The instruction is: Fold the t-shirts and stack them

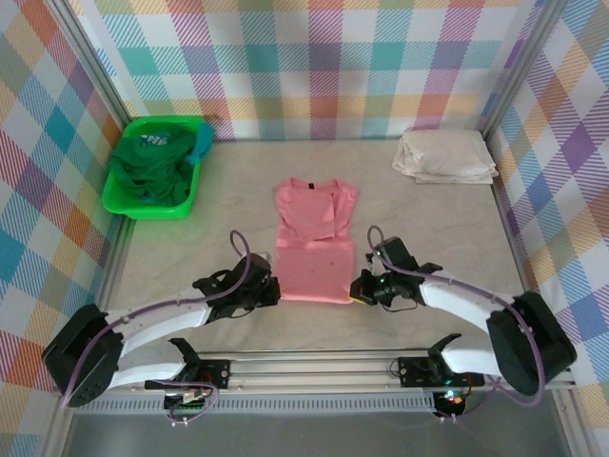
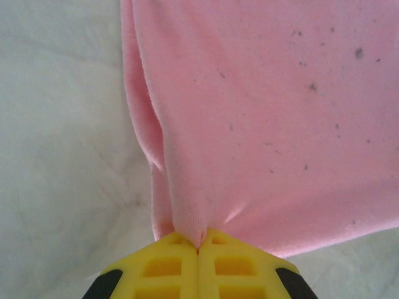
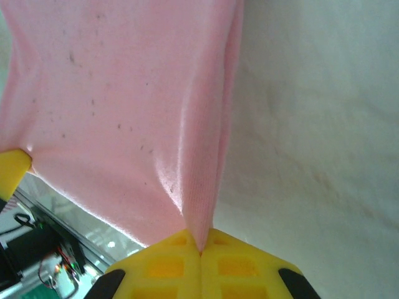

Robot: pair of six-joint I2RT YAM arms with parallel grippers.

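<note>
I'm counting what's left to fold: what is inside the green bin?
The green bin holds a crumpled dark green shirt with teal cloth at its far right corner. Anything beneath them is covered.

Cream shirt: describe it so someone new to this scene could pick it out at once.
On the table, look to the far right corner by the checked wall. The cream shirt lies there alone, a flat bundle. It alone is pale and folded: the pink shirt in the middle is only partly folded, the dark shirts heaped in the green bin at far left.
</note>
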